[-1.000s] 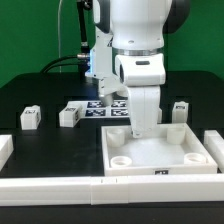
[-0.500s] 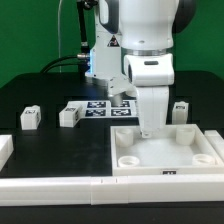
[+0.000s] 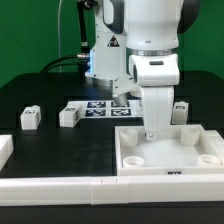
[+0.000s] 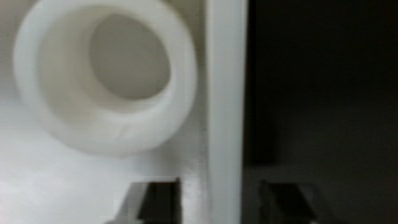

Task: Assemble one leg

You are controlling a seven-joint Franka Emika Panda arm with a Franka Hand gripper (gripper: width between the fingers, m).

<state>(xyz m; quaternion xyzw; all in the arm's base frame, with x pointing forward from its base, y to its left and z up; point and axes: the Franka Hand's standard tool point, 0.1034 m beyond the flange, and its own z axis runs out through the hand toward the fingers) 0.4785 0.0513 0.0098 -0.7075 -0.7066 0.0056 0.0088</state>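
One panel [image 3: 175,150]: nearest me in the exterior view, rim up, with round corner sockets that are all empty
Socket [image 4: 103,75]: large in the wrist view, just beside the rim wall
Claw [image 3: 152,136]: opening around the panel's far rim, one finger [image 4: 157,205] inside the wall and the other outside
Leg [image 3: 181,109]: loose on the table, just behind the panel's far corner at the exterior view's right
Second leg [image 3: 68,115], third leg [image 3: 30,118]: well apart, toward the exterior view's left
Marker board [image 3: 100,108]: farthest back
My step: positioning the panel, I judge. I'd keep it flat, slide it slowly, and stop short of the near leg
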